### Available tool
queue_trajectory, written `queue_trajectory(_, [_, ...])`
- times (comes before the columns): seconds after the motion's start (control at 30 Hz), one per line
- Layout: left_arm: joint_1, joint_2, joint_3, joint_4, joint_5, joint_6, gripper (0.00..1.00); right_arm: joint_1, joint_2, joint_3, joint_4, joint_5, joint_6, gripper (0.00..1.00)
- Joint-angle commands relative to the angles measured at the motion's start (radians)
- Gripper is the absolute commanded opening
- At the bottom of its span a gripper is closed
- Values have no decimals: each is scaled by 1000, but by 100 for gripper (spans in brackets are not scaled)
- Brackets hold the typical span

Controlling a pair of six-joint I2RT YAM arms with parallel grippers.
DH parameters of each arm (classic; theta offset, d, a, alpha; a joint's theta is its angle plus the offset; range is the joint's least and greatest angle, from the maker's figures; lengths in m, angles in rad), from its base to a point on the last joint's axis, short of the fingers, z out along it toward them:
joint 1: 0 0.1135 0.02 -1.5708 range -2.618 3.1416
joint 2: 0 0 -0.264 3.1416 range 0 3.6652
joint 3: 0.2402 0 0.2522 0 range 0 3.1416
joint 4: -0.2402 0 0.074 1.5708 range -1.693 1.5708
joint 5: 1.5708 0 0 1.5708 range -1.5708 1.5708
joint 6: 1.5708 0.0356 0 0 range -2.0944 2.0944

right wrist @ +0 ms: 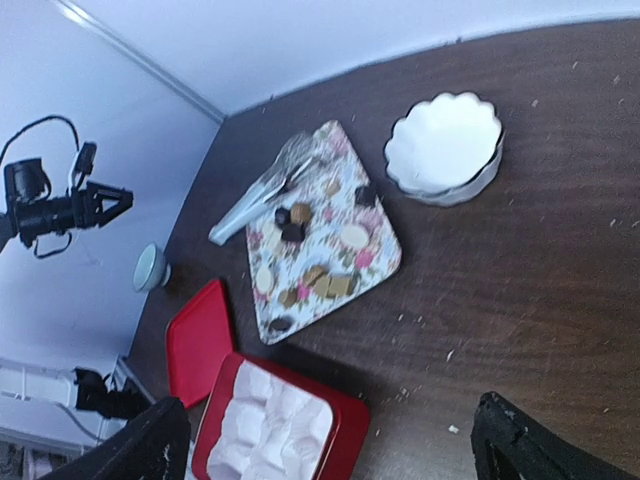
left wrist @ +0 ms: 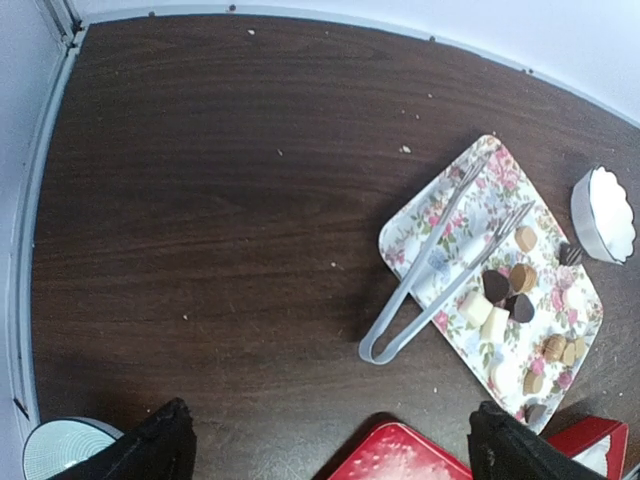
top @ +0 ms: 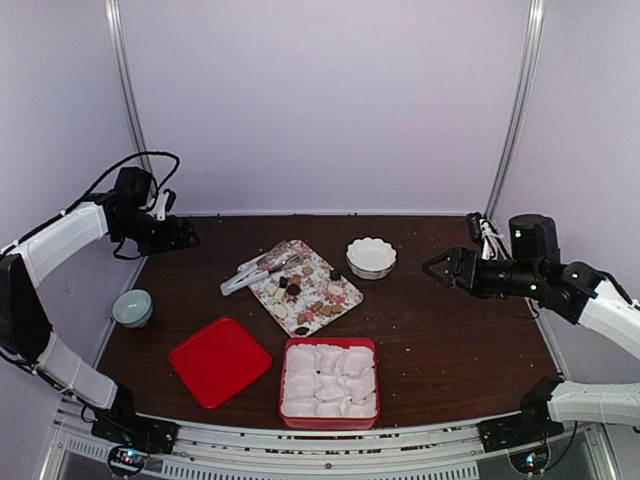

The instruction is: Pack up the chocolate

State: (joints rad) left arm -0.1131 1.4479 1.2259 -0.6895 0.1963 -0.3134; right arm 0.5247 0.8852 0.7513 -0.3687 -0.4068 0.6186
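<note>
Top external — I judge the chocolate [top: 293, 289] light, fragile | I'd pinch pieces by their sides | left gripper [top: 188, 238], right gripper [top: 430, 267] — spread, empty

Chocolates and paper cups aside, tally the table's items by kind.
Bowls: 2, white scalloped bowl, small pale green bowl
Flower-print rectangular tray: 1
Red square box: 1
Flat red lid: 1
Translucent plastic tongs: 1
Total: 6

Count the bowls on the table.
2: a white scalloped bowl right of the floral tray, and a pale-green bowl near the left edge of the table. The white one could be stacked.
</note>
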Motion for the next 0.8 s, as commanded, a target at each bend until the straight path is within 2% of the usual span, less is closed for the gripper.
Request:
queue_trajectory(0.0, [-2, 20, 91, 119, -44, -3, 98, -7, -56, 42, 93, 301, 6, 100])
queue_trajectory(0.13, [-3, 122, 236, 27, 8, 162, 98, -15, -40, 86, 97, 363, -21, 100])
queue_trajectory(0.27, [-3, 189, 303, -22, 25, 307, 98, -70, 7, 133, 86, 262, -33, 100])
queue_trajectory(0.57, [-14, 299, 279, -56, 22, 472, 98, -130, 131, 167, 107, 82, 20, 100])
queue_trajectory(0.67, [-18, 345, 273, -51, 96, 520, 97, -142, 173, 165, 168, -2, 48, 100])
queue_trajectory(0.77, [-47, 394, 283, -77, 145, 591, 92, -151, 222, 169, 217, -44, 75, 100])
